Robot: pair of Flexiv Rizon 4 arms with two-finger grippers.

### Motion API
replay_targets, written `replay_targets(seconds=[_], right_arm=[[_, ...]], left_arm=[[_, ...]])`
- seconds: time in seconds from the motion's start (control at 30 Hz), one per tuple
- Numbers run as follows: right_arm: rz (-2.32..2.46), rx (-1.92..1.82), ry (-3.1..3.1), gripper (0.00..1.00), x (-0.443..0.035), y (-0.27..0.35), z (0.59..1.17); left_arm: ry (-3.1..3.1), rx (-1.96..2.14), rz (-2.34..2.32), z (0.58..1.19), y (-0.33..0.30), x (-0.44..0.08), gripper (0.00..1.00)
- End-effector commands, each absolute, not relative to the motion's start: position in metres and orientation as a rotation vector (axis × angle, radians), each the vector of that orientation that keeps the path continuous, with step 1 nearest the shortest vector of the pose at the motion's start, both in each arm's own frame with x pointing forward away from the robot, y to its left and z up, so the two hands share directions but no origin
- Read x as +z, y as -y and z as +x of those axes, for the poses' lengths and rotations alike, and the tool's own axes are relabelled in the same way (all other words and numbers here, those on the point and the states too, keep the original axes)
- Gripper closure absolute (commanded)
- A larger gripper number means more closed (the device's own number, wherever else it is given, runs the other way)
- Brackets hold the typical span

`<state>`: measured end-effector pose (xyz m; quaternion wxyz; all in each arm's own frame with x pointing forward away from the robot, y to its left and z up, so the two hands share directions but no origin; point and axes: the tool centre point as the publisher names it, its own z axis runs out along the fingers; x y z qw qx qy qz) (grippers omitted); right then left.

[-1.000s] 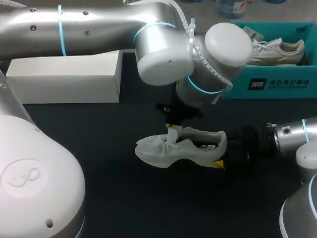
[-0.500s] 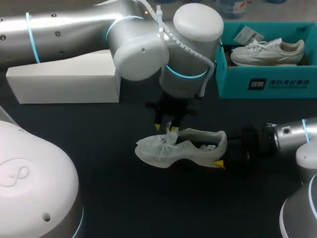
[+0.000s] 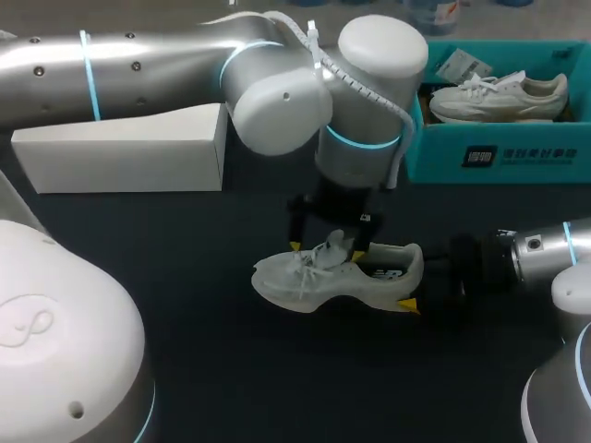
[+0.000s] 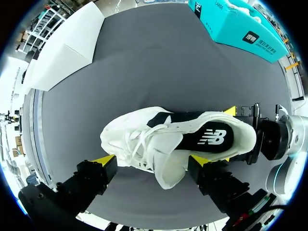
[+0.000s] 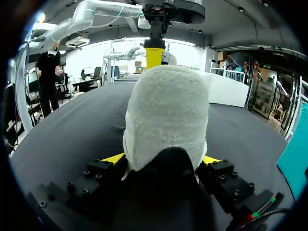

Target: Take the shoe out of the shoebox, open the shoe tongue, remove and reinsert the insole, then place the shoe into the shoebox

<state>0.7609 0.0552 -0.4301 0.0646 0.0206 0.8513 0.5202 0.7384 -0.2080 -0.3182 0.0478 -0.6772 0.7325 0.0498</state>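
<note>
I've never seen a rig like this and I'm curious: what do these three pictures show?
A robot with two arms stands at a dark table. One picture looks down from above; the two round ones come from a camera on each wrist. The right gripper is shut on the heel of a white shoe. The left gripper hangs open over its laces. At the back stand a teal shoebox holding a second shoe, and a white box.

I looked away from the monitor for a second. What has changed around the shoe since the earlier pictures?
The left claw came down and spread its fingers wide, so that it now straddles the shoe at the laces. The right claw stayed shut on the heel, and the shoe did not move.
</note>
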Motion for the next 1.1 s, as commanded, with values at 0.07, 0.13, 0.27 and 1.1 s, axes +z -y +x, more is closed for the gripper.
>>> replay_targets(seconds=[0.07,0.13,0.27,1.1], right_arm=[[0.064,1.565,-2.572,1.00,-0.434,-0.057,0.762],[0.064,1.565,-2.572,1.00,-0.434,-0.057,0.762],[0.064,1.565,-2.572,1.00,-0.434,-0.057,0.762],[0.064,1.565,-2.572,1.00,-0.434,-0.057,0.762]], left_arm=[[-2.222,0.193,-2.112,0.745,0.218,-0.319,0.56],[-2.224,0.194,-2.127,0.747,0.219,-0.318,0.95],[-2.232,0.184,-2.133,0.748,0.219,-0.314,1.00],[-2.261,0.233,-2.180,0.759,0.141,-0.312,1.00]])
